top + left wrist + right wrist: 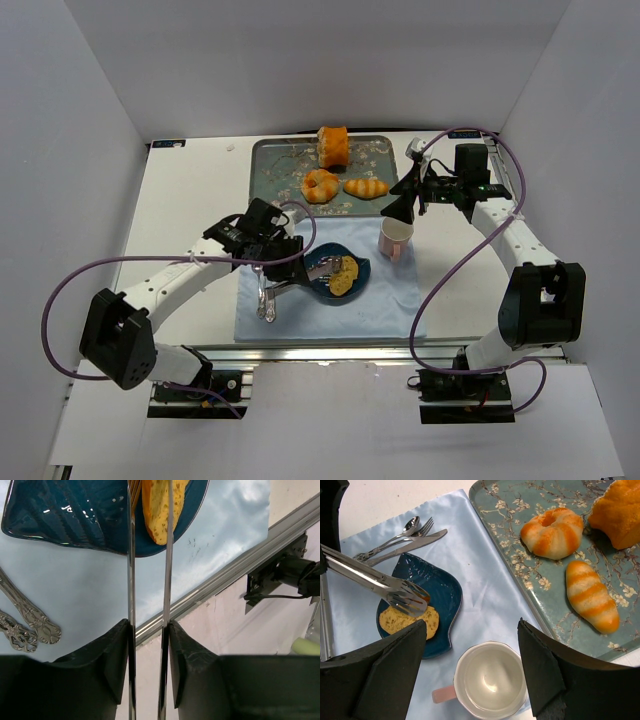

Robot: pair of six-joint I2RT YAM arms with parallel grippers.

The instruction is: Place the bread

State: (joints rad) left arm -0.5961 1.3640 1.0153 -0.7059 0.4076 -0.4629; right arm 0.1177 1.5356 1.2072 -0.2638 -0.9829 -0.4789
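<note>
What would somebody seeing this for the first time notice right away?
The silver tongs clamped in the left gripper stand out, their tips at a bread slice on the blue plate mid-table. Behind it, three orange breads glow on a flowered tray. The open right gripper hangs above a pink cup.

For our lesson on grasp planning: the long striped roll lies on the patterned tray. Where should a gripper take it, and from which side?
Probably across its narrow middle, coming straight down from above. The long striped roll lies flat with tapering ends, and bare tray shows along both long sides, leaving room to close on it; the ring-shaped roll sits apart near one end.
</note>
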